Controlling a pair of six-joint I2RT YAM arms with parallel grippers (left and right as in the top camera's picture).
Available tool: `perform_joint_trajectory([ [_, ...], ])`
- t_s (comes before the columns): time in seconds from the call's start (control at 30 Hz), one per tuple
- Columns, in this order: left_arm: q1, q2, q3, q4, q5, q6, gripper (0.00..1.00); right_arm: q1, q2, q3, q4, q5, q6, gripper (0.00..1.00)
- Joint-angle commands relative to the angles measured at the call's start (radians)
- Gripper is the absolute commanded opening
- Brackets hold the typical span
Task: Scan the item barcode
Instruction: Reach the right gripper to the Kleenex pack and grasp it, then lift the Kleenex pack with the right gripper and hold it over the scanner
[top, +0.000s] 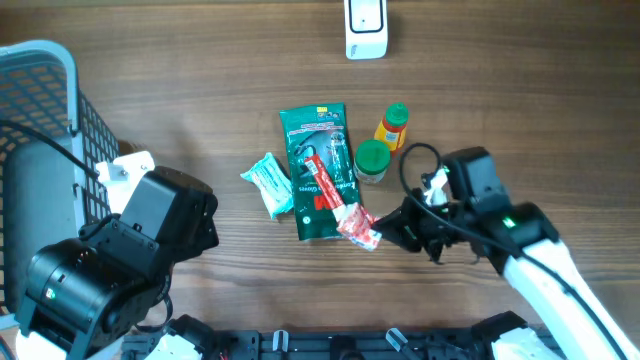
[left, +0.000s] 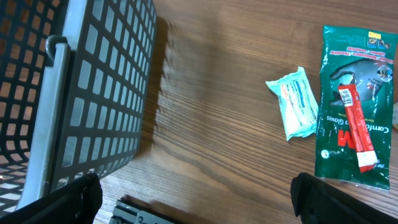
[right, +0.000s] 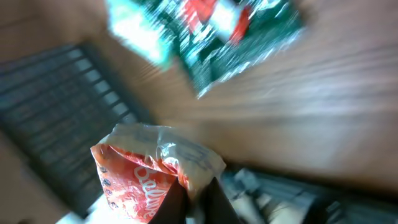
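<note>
In the overhead view the right arm comes in from the 5 o'clock corner of the wooden table (top: 200, 100), its white link slanting up toward the middle and its black wrist turned toward 9 o'clock; the right gripper (top: 388, 232) is well above the table just past the 4 o'clock corner of the green glove pack (top: 322, 150), fingers pressed together on the red and white packet (top: 358, 228) — the right wrist view, though blurred, shows the crinkled packet (right: 146, 177) pinched at its lower edge between the dark fingers (right: 174, 202). The packet's long axis runs roughly from 10 o'clock to 4 o'clock, the held end at 4 o'clock and the free end overlapping the pack's corner; it is lifted off the wood. The scanner (top: 365, 28) stands well apart at 12 o'clock. The left arm is folded at 8 o'clock beside the basket (top: 40, 110); the left gripper (left: 196, 190) hangs with its fingers wide apart — nothing between them. A red stick (top: 318, 183) lies on the glove pack.
</note>
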Motion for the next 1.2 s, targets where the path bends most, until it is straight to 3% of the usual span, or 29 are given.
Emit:
perform_joint_trajectory([
  [0.0, 0.005, -0.003, -0.005, -0.001, 0.001, -0.013, 1.0, 0.005, -0.098, 0.01, -0.007, -0.183, 0.25, 0.04],
  [0.23, 0.005, -0.003, -0.005, -0.001, 0.001, -0.013, 1.0, 0.005, -0.247, 0.01, -0.004, -0.207, 0.366, 0.04],
  [0.4, 0.005, -0.003, -0.005, -0.001, 0.001, -0.013, 1.0, 0.005, -0.275, 0.01, 0.068, -0.124, 0.289, 0.04],
  [0.53, 0.005, -0.003, -0.005, -0.001, 0.001, -0.013, 1.0, 0.005, -0.275, 0.01, 0.373, -0.098, 0.077, 0.05],
  [0.6, 0.005, -0.003, -0.005, -0.001, 0.001, -0.013, 1.0, 0.005, -0.274, 0.01, 0.523, -0.021, -0.121, 0.05],
  [0.7, 0.005, -0.003, -0.005, -0.001, 0.001, -0.013, 1.0, 0.005, -0.263, 0.01, 0.608, 0.218, -0.443, 0.05],
  [0.77, 0.005, -0.003, -0.005, -0.001, 0.001, -0.013, 1.0, 0.005, -0.24, 0.01, 0.629, 0.437, -0.567, 0.05],
  [0.83, 0.005, -0.003, -0.005, -0.001, 0.001, -0.013, 1.0, 0.005, -0.192, 0.01, 0.689, 0.574, -0.658, 0.04],
  [0.97, 0.005, -0.003, -0.005, -0.001, 0.001, -0.013, 1.0, -0.012, -0.031, 0.01, 0.922, 0.588, -0.84, 0.04],
  [1.1, 0.005, -0.003, -0.005, -0.001, 0.001, -0.013, 1.0, -0.12, 0.2, 0.038, 1.165, 0.556, -0.849, 0.04],
  [1.17, 0.005, -0.003, -0.005, -0.001, 0.001, -0.013, 1.0, -0.182, 0.319, 0.099, 1.241, 0.44, -0.846, 0.04],
])
